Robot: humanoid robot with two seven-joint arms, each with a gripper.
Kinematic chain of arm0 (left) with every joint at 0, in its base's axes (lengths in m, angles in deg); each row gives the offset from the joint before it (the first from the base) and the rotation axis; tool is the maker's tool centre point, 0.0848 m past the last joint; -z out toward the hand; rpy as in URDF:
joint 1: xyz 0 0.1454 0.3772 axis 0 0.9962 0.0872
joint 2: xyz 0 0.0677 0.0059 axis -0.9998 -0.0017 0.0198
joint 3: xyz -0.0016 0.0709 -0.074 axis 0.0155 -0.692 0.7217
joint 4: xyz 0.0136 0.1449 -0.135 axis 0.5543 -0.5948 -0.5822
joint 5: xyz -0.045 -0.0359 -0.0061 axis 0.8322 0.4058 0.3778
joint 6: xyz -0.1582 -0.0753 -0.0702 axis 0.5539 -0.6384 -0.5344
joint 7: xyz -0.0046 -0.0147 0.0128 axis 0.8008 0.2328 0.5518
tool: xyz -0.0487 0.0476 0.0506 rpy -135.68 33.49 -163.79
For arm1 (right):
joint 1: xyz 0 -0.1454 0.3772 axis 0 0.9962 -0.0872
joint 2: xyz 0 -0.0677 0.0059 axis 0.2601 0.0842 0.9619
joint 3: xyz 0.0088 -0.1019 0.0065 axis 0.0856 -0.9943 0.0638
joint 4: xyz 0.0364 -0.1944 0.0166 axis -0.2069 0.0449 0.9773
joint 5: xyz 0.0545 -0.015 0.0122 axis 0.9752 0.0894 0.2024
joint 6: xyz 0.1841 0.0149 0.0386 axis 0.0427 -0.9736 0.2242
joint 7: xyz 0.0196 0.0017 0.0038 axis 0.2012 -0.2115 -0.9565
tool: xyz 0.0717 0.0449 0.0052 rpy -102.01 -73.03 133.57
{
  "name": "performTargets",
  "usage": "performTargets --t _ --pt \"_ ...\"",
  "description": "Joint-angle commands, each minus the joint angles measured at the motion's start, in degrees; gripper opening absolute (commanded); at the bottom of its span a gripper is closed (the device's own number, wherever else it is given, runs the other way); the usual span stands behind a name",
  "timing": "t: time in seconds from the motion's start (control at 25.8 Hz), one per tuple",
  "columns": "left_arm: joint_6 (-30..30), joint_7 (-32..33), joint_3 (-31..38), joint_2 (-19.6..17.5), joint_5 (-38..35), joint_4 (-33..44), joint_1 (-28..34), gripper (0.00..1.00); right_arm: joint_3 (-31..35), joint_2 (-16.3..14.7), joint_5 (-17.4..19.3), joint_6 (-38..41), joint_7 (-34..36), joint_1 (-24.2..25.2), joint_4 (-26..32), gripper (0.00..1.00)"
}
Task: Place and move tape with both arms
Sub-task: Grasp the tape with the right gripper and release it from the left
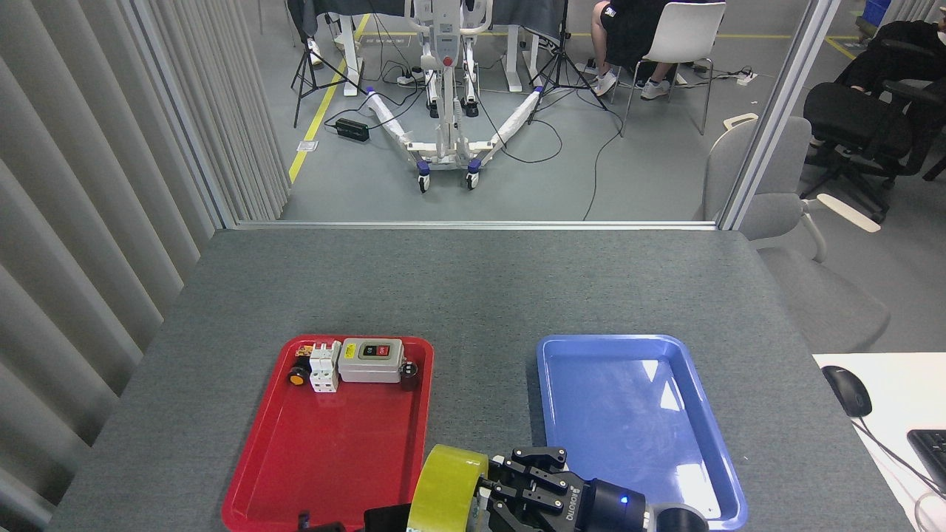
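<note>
Across the lower two thirds of the frame spreads a grey felt-covered surface (473, 295), with a glass partition along its far edge and a floor of cables and stands beyond. Lower centre-left on it lies a shallow red plastic tray (329, 458), and just right of centre sits a matching shallow blue plastic tray (635, 421), apart from the red one by a strip of bare felt. Along the red tray's top edge stands a grey switch box with a red and a black button (372, 360), touching a white block of terminal switches (324, 366) on its left; a small yellow-capped button (297, 377) rests beside that block.

At the bottom edge, between the trays, a wide roll of translucent yellow packing tape (443, 491) stands on edge, raised over the red tray's lower right corner. The right gripper (517, 488), black with a blue light, reaches in from the lower right, its fingers (543, 459) drawn close together against the roll's right side, apparently clasping it. A dark part at the bottom edge left of the roll may be the left gripper (388, 519); whether it is wide or narrow cannot be told.
</note>
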Motion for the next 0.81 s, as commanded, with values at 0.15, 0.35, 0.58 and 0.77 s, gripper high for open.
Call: performTargets --t 0.15,0.35,0.58,0.77 --pt "5.8 -0.4 0.5 0.3 -0.4 -0.4 -0.1 0.45 0.0 0.0 0.0 0.0 0.1 0.1 0.0 0.29" --pt "8.2 0.3 0.9 0.1 -0.3 -0.4 0.1 1.00 0.0 0.0 0.0 0.0 0.0 0.2 0.0 0.30" --pt "8.6 0.5 1.0 0.2 -0.3 -0.4 0.1 1.00 -0.1 0.0 0.0 0.0 0.0 0.2 0.0 0.30" --pt "8.6 0.5 1.0 0.3 -0.3 -0.8 0.1 1.00 0.0 0.0 0.0 0.0 0.0 0.2 0.0 0.30"
